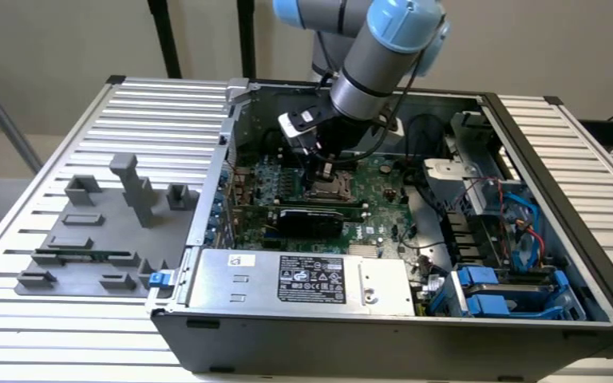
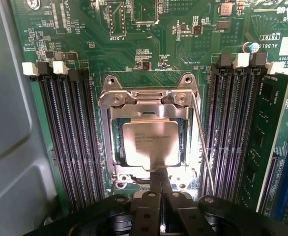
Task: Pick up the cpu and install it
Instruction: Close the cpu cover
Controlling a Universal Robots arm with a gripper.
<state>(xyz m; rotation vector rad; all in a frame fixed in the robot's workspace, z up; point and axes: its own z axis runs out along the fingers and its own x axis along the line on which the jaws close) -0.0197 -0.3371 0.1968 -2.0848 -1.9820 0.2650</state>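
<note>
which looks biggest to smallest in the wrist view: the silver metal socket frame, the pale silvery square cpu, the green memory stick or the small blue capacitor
1. silver metal socket frame
2. green memory stick and pale silvery square cpu: stick longer, cpu wider, too close to rank
3. small blue capacitor

cpu (image 2: pixel 150 142) print unreadable, its near edge hidden behind fingers (image 2: pixel 164 189)

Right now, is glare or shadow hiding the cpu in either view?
Wrist view: the light is even. The cpu has a soft pale sheen but no washout, and its faint print shows. The shut pincer darkens only the edge at its tips. Exterior view: the arm covers and shades the socket area, and the case interior is dimmer than the slatted table.
</note>
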